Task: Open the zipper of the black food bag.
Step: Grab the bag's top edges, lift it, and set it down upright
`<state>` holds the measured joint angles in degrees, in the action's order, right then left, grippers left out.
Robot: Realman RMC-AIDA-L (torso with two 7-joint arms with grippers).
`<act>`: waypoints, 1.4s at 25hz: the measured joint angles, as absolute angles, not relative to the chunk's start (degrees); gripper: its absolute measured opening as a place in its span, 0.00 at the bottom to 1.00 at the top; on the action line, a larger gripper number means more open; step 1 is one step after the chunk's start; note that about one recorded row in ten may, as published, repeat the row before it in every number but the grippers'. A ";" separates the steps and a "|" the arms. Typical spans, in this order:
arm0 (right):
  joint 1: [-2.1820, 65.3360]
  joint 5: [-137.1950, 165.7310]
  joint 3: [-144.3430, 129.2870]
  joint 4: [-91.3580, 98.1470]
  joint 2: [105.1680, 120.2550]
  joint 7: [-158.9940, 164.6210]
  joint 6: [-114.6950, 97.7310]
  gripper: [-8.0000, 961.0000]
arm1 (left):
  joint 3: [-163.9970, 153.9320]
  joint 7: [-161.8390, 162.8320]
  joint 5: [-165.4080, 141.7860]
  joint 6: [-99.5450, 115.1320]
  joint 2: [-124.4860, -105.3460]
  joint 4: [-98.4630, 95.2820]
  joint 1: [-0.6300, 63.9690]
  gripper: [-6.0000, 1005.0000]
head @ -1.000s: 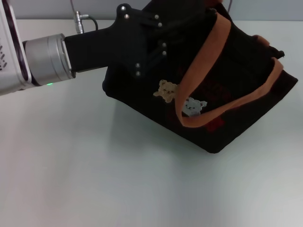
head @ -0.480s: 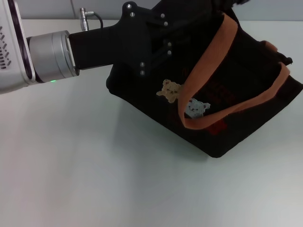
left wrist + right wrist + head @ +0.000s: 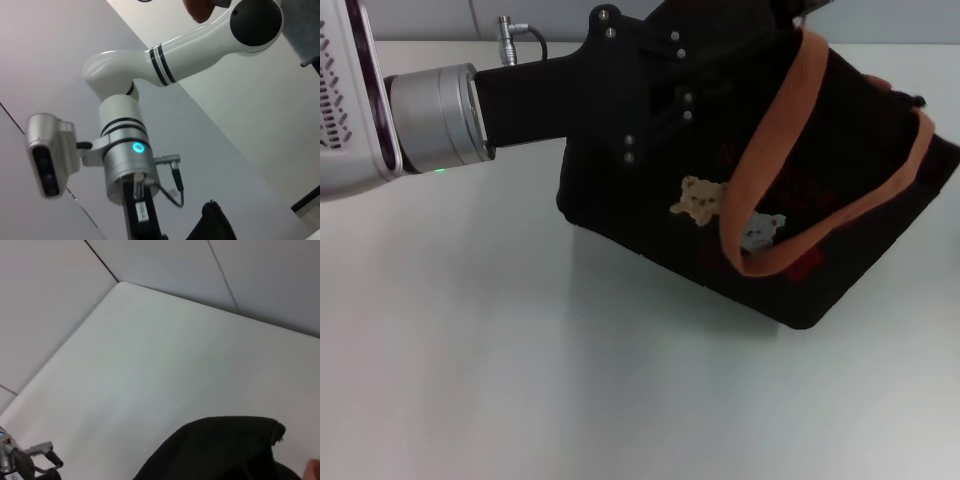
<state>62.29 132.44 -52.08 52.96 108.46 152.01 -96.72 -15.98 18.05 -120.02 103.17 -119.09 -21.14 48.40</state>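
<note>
The black food bag [image 3: 840, 130] sits tilted on the white table in the head view, at centre right. Its orange strap handles [image 3: 770, 130] drape over the front, beside a tan bear patch [image 3: 701, 199] and a white one [image 3: 761, 231]. My left gripper [image 3: 655, 90] reaches in from the left and lies against the bag's upper left side, black on black. The zipper is hidden. In the left wrist view my right arm's wrist [image 3: 122, 160] hangs above a black corner of the bag [image 3: 212, 225]. The right wrist view shows the bag's fabric [image 3: 220, 450] close below.
The white table [image 3: 470, 350] spreads to the left and front of the bag. A grey wall runs behind its far edge. A metal cable plug [image 3: 510, 27] sticks up from my left arm's wrist.
The bag and my left gripper have shifted together to the right in the head view, and the bag's right end now runs off the frame edge.
</note>
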 joint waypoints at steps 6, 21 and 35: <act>63.08 133.15 -56.02 52.53 109.52 151.14 -94.77 0.40 | -16.00 17.57 -120.02 103.17 -119.09 -21.05 48.46 0.13; 48.68 120.49 -49.92 63.18 111.09 143.08 -95.16 0.19 | -15.99 16.61 -118.50 103.41 -119.18 -20.58 47.15 0.13; 36.83 105.85 -44.04 61.49 110.49 135.18 -99.98 0.02 | -15.99 16.26 -117.29 103.10 -119.18 -19.47 46.64 0.13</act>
<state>36.83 105.85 -44.04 61.49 110.49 135.18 -99.98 -15.99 16.26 -117.30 103.10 -119.18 -19.47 46.64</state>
